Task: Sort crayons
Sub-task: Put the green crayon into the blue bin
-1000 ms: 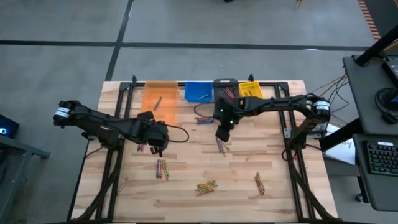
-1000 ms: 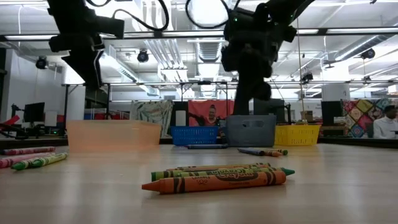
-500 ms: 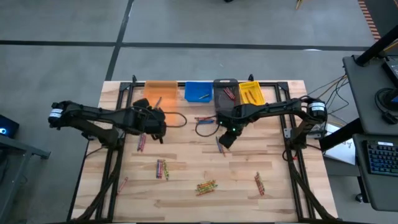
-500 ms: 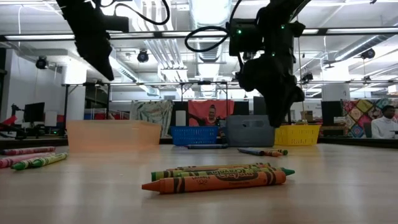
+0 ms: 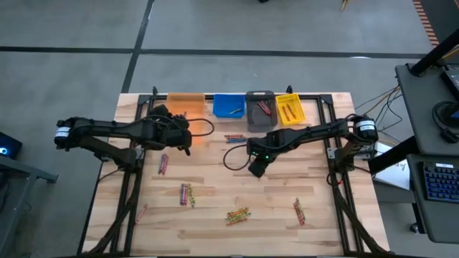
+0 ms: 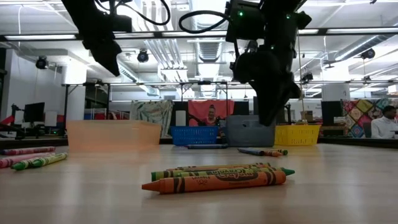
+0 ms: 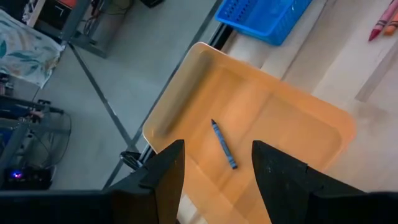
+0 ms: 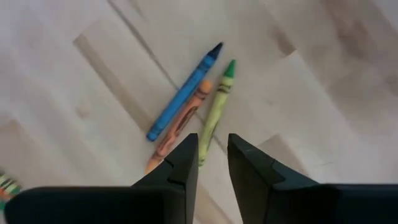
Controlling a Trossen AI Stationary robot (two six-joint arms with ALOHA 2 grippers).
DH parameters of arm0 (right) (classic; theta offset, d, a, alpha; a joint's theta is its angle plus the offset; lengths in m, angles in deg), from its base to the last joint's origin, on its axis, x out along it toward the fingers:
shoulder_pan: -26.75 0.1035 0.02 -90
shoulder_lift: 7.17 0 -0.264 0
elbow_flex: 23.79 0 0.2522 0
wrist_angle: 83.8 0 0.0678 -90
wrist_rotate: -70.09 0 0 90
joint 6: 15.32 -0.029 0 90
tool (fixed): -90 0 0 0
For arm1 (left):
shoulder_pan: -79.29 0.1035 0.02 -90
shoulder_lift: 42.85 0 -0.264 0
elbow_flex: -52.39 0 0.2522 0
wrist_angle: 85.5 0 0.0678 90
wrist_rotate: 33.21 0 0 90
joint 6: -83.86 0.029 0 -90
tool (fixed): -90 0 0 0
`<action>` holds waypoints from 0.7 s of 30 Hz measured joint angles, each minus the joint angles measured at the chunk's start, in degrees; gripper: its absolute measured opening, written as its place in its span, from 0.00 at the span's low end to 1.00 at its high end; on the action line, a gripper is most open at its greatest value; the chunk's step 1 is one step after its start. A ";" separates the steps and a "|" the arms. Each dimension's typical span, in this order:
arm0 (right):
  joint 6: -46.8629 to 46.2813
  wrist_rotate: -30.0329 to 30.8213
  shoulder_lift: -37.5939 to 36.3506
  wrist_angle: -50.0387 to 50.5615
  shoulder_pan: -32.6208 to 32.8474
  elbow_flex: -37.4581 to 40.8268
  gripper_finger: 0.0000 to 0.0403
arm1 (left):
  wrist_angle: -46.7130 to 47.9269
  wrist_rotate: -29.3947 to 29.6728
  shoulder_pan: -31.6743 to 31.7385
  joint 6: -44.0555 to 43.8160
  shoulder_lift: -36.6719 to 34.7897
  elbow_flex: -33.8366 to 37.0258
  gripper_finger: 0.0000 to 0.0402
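Over the last second the left gripper (image 5: 182,135) was carried up from just in front of the orange bin (image 7: 280,102) to over it. Its jaws are spread with nothing seen between them, so no drop looks pending there. One blue crayon (image 7: 223,144) is lying in that bin, which looks like the one for blue crayons. Meanwhile the right gripper (image 8: 212,140) was swung forward and lowered over a trio of crayons near table centre. Its jaws are parted narrowly and nothing is gripped yet. They are lined up on the lower end of the green crayon (image 8: 217,109), which lies beside the orange crayon (image 8: 180,124) and the blue crayon (image 8: 181,93). A pick of the green one is judged to be next. Counts: four bins along the far edge, the orange one plus the blue bin (image 5: 228,100), the grey bin (image 5: 249,107) and the yellow bin (image 5: 289,95). One crayon is seen in the blue bin and a few each in grey and yellow; exact numbers cannot be read. Six loose groups are seen in the high view besides the trio, at (image 5: 235,137), (image 5: 163,163), (image 5: 186,193), (image 5: 238,213), (image 5: 297,210) and (image 5: 142,210). Most of the sort is judged still open.
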 joint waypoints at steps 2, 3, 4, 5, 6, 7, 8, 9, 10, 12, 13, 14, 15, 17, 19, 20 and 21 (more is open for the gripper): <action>-0.30 2.05 0.03 -0.07 0.48 0.00 0.21 | -0.20 0.00 -0.02 0.00 0.17 0.00 0.42; -0.95 3.21 0.04 -0.05 0.60 0.00 0.22 | -0.23 0.00 -0.02 0.00 0.21 0.00 0.42; -1.35 4.04 0.08 -0.04 0.82 0.00 0.22 | -0.27 0.00 -0.02 0.00 0.26 0.00 0.42; -1.64 4.28 0.09 -0.09 0.94 0.00 0.23 | -0.27 0.00 -0.02 -0.01 0.26 0.00 0.42; -1.87 4.34 0.09 -0.22 1.10 0.00 0.23 | -0.30 -0.01 -0.02 -0.02 0.26 0.00 0.42; -2.09 4.52 0.09 -0.44 1.30 0.00 0.23 | -0.31 -0.02 -0.02 -0.01 0.26 0.00 0.42; -2.45 4.91 0.26 -0.55 1.52 0.00 0.23 | -0.31 -0.02 -0.02 -0.02 0.26 0.00 0.42; -2.79 5.35 0.54 -0.50 1.78 0.00 0.23 | -0.34 -0.02 -0.02 -0.02 0.26 0.02 0.42; -2.87 5.59 0.81 -0.46 1.94 0.00 0.23 | -0.47 -0.02 -0.02 -0.02 0.26 0.02 0.42; -2.91 5.65 1.89 -0.54 2.38 0.00 0.23 | -0.55 -0.02 -0.02 -0.04 0.28 0.02 0.42; -2.89 5.65 2.49 -0.57 2.49 0.00 0.23 | -0.57 -0.02 -0.02 -0.04 0.31 0.02 0.42; -2.89 5.63 3.16 -0.47 2.58 0.00 0.23 | -0.57 -0.02 -0.02 -0.04 0.32 0.02 0.42; -2.90 5.61 3.89 -0.37 2.59 0.00 0.23 | -0.57 -0.04 -0.02 -0.04 0.33 0.02 0.42; -2.98 5.58 5.01 -0.23 2.57 0.01 0.23 | -0.62 -0.04 -0.02 -0.06 0.33 0.02 0.42; -3.02 5.43 6.01 -0.46 2.53 0.02 0.23 | -0.70 -0.04 -0.02 -0.07 0.33 0.02 0.42; -3.04 5.39 6.47 -0.48 2.53 0.02 0.23 | -0.74 -0.04 -0.02 -0.07 0.33 0.02 0.42; -3.03 5.37 7.00 -0.44 2.53 0.02 0.23 | -0.75 -0.04 -0.02 -0.07 0.33 0.02 0.42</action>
